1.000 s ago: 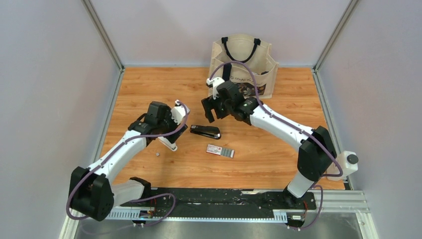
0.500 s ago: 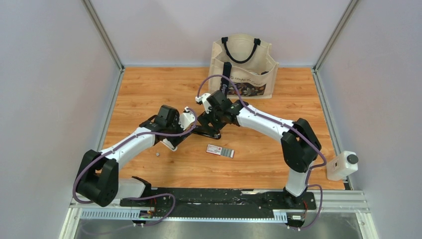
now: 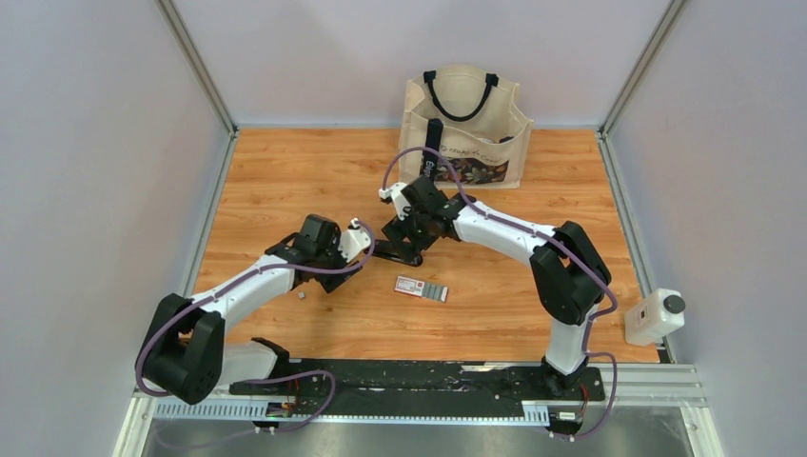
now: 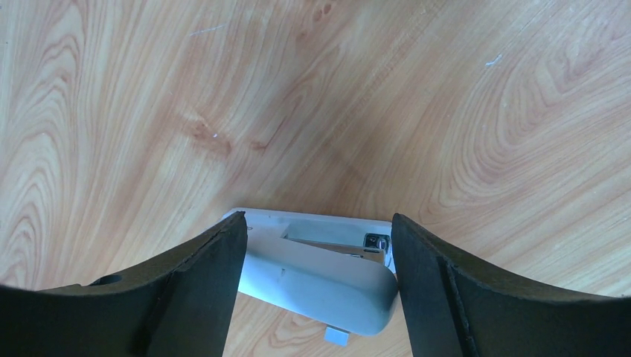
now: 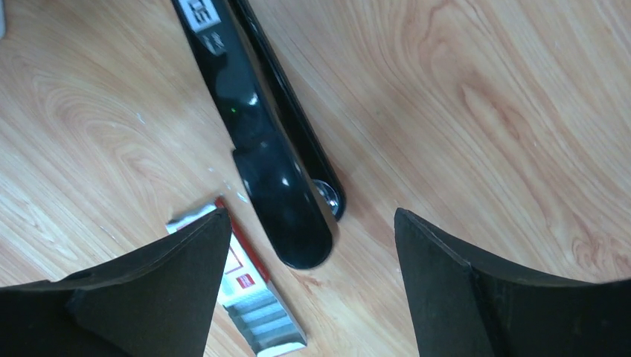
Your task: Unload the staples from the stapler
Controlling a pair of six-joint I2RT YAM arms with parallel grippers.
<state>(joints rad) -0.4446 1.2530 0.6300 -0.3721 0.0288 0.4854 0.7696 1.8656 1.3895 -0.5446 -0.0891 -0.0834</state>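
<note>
A black stapler (image 5: 279, 186) lies on the wooden table, partly under my right gripper (image 3: 400, 243) in the top view. That gripper (image 5: 311, 216) is open and hangs over the stapler's rounded end without touching it. A small white stapler (image 4: 320, 279) lies crosswise between the fingers of my left gripper (image 4: 317, 219). The left jaws stand wide on either side of it, and I see no clear squeeze. Its metal front end (image 4: 376, 242) shows near the right finger. No strip of staples shows clearly; a tiny grey piece (image 3: 301, 296) lies near the left gripper.
A flat red-white-grey little box (image 3: 422, 288) lies just in front of the black stapler, and it also shows beside my right gripper's left finger (image 5: 249, 301). A beige tote bag (image 3: 463, 124) stands at the back. A white bottle-like object (image 3: 655, 316) sits at the right edge.
The right gripper has come down over the black stapler. The left gripper has dropped over the white stapler, and its jaws have narrowed slightly.
</note>
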